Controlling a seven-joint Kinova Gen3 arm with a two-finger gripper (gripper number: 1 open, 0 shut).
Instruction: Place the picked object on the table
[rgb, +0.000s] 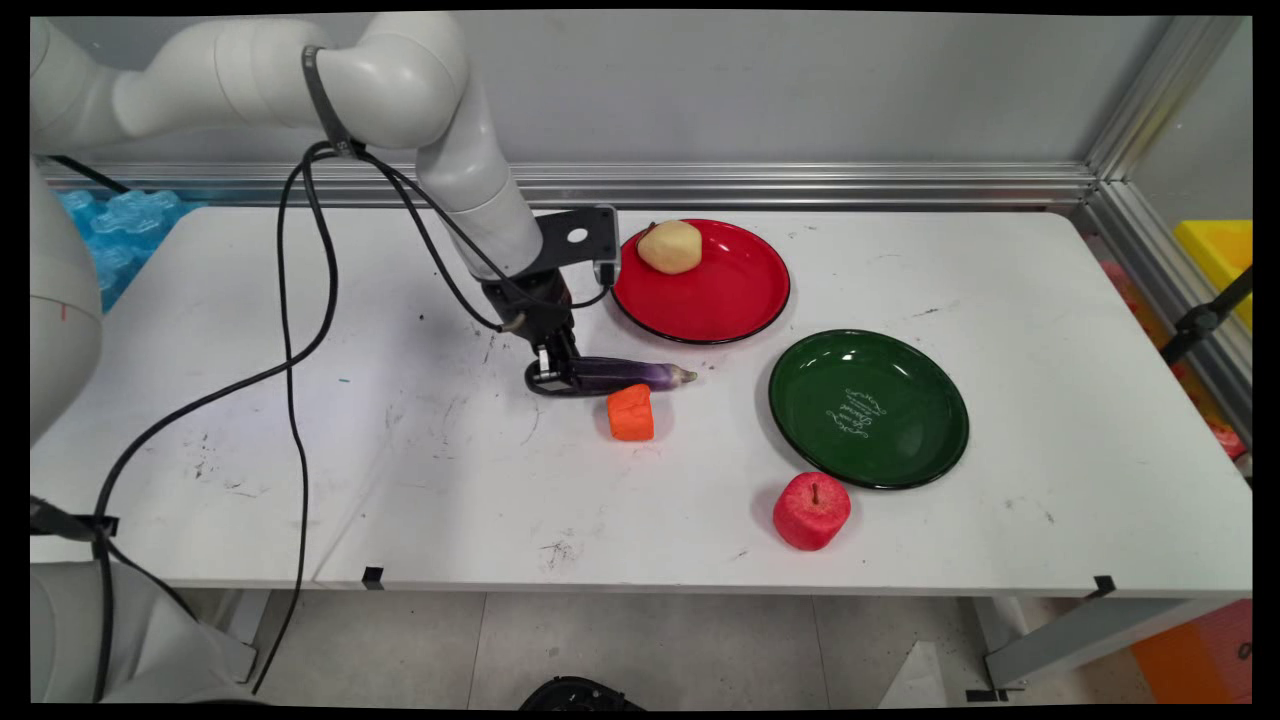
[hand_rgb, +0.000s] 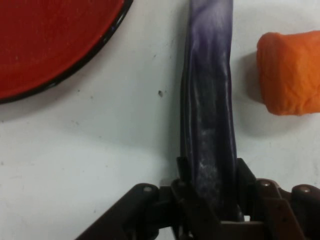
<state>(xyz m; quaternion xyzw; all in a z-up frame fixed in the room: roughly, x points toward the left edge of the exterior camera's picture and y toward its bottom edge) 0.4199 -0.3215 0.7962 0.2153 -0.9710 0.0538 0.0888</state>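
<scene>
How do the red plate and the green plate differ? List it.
The red plate carries a yellowish potato near its far rim; the green plate carries nothing. The green plate has white lettering in its middle; the red plate is plain. The red plate lies nearer the tool. Both are round, dark-rimmed, flat on the table.

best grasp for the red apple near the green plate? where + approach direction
Judgement: grip the red apple across its rounded sides, at mid-height, coming straight down from above. It stands upright, stem up, so its sides are free. Set the fingers parallel to the green plate's rim, since that rim lies close behind it.
</scene>
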